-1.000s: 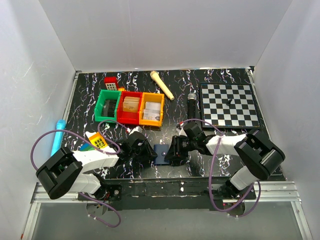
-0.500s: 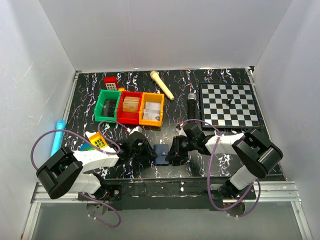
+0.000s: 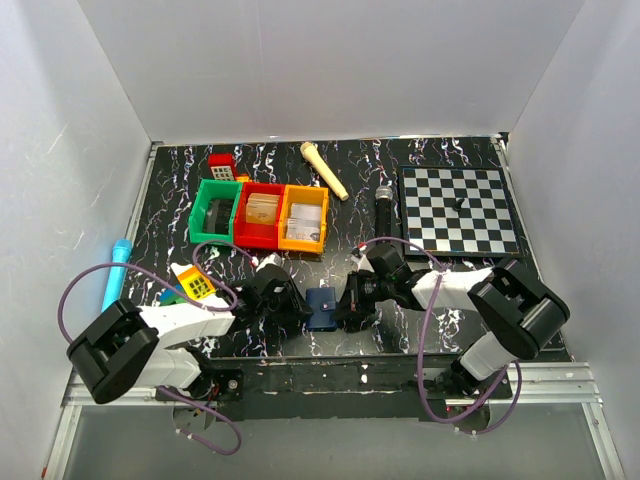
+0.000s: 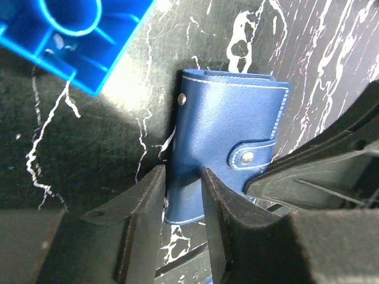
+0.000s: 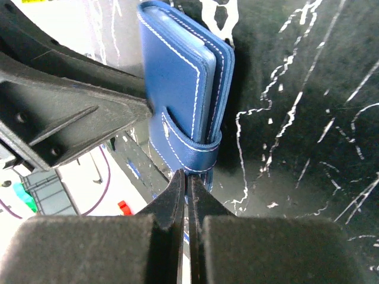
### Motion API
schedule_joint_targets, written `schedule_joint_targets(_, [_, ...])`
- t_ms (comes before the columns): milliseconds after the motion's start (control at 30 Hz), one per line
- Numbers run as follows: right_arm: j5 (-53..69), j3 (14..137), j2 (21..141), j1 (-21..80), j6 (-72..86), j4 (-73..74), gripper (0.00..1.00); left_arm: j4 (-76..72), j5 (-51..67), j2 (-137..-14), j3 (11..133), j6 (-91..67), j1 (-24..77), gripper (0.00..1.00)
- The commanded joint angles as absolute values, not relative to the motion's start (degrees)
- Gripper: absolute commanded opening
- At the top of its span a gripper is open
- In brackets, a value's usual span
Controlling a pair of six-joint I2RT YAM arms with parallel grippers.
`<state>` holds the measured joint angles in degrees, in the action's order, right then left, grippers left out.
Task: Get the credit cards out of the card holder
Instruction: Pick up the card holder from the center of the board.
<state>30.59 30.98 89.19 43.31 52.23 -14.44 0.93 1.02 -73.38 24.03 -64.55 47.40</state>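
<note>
On the black marbled table (image 3: 175, 200), near its front edge, the card holder (image 3: 322, 306) sits closed, its tab snapped, between the two grippers. The left gripper (image 4: 180, 183) has the holder's edge between its part-open fingers. The right gripper (image 5: 187, 180) has its jaws pressed together, tips at the tab's end; whether they catch any of it cannot be told.

Robot lab test cell: white panel walls (image 3: 60, 180) box in a black marbled surface (image 3: 170, 210), aluminium rail (image 3: 570, 380) in front.
</note>
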Motion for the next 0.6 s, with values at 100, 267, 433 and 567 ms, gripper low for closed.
schedule_joint_targets(100, [29.27,33.57,82.54,43.77,47.11,-10.12,0.01,9.22,-3.86,-66.02,23.2,-63.28,47.81,0.37])
schedule_joint_targets(267, [29.97,33.58,79.98,43.68,44.92,-8.09,0.01,8.62,-4.75,-62.41,22.68,-62.32,47.64,0.44])
schedule_joint_targets(433, [34.09,33.84,77.7,42.98,43.07,-8.7,0.01,-3.13,-2.11,-56.53,16.98,-59.86,47.46,0.51])
schedule_joint_targets(567, [38.75,35.24,74.98,42.54,40.88,-7.39,0.01,-11.33,-1.41,-47.67,11.79,-58.98,47.11,0.59])
